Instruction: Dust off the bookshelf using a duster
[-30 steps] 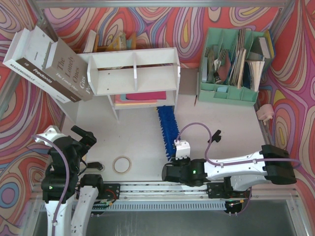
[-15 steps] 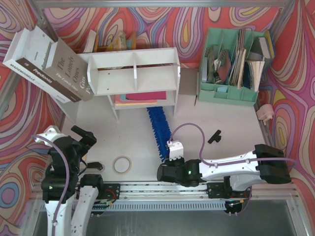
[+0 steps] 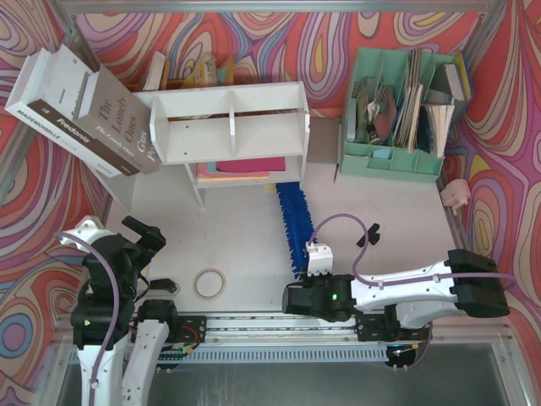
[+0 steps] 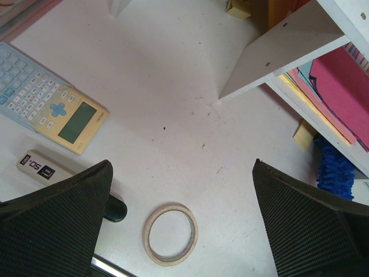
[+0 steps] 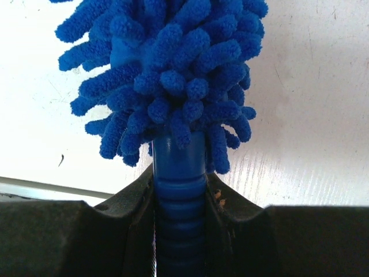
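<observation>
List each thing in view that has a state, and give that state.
Right hand: shut on the duster handle.
Duster: held by its handle, head pointing at the bookshelf.
Left hand: open, holding nothing.
Bookshelf: upright, upper compartments bare.
Tape roll: flat on the table.
File organizer: upright, slots full.

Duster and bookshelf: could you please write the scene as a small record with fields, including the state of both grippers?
Right gripper: shut on the duster, gripping the handle just below the bristles
Left gripper: open, holding nothing
Duster direction: bristles point toward the bookshelf, tip near its lower right corner
Contact with shelf: cannot tell
Upper compartments: both look empty
Lower shelf: pink and other coloured sheets lying flat
Other things: tape roll, calculator, mint-green file organizer
</observation>
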You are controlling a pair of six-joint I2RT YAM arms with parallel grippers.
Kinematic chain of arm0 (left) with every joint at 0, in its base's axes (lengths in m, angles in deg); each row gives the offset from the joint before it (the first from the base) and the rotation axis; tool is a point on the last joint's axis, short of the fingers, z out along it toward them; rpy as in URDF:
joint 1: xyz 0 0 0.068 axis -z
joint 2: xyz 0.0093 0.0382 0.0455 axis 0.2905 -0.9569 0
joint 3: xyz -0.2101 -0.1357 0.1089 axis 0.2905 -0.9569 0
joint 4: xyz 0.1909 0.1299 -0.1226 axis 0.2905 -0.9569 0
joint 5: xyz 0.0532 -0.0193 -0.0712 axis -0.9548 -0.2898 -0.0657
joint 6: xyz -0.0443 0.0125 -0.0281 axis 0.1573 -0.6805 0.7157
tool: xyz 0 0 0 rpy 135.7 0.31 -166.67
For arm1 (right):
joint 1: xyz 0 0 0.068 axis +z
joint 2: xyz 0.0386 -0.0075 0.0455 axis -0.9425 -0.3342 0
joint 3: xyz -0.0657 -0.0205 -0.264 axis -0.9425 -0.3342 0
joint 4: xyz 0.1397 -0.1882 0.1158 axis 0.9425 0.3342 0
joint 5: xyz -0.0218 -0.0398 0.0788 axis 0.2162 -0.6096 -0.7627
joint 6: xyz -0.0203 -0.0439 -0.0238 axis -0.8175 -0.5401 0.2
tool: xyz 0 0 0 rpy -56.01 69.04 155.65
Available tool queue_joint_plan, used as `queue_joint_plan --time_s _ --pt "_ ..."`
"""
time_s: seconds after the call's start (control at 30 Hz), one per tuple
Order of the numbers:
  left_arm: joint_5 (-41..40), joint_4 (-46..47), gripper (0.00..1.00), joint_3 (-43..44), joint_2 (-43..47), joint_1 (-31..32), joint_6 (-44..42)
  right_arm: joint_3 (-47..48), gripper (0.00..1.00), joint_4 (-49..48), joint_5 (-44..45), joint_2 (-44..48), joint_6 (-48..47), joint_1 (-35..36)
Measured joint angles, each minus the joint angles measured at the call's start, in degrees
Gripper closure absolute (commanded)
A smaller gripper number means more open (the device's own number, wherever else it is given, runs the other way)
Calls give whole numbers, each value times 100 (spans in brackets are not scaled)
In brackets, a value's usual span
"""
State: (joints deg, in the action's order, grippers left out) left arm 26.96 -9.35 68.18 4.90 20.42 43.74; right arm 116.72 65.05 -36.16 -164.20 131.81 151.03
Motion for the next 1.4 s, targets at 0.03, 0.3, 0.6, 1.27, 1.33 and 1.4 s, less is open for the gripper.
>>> queue_joint_plan --time_s 0.03,0.3,0.6,1.27,1.33,1.4 --pt "0 0 2 0 0 0 0 -13 100 -20 -33 -2 -9 -24" --pt "0 0 2 0 0 0 0 -251 100 -573 -363 0 -444 -380" --pt "0 0 2 0 0 0 0 -262 100 -688 -424 59 -702 -455" --pt "0 0 2 -2 0 0 0 -262 100 -1368 -514 105 -1287 -487" --pt "0 0 2 -2 0 0 0 -258 100 -1523 -549 57 -1425 -487" --pt "0 0 2 -2 0 0 0 -216 100 -1703 -573 -9 -1609 -490"
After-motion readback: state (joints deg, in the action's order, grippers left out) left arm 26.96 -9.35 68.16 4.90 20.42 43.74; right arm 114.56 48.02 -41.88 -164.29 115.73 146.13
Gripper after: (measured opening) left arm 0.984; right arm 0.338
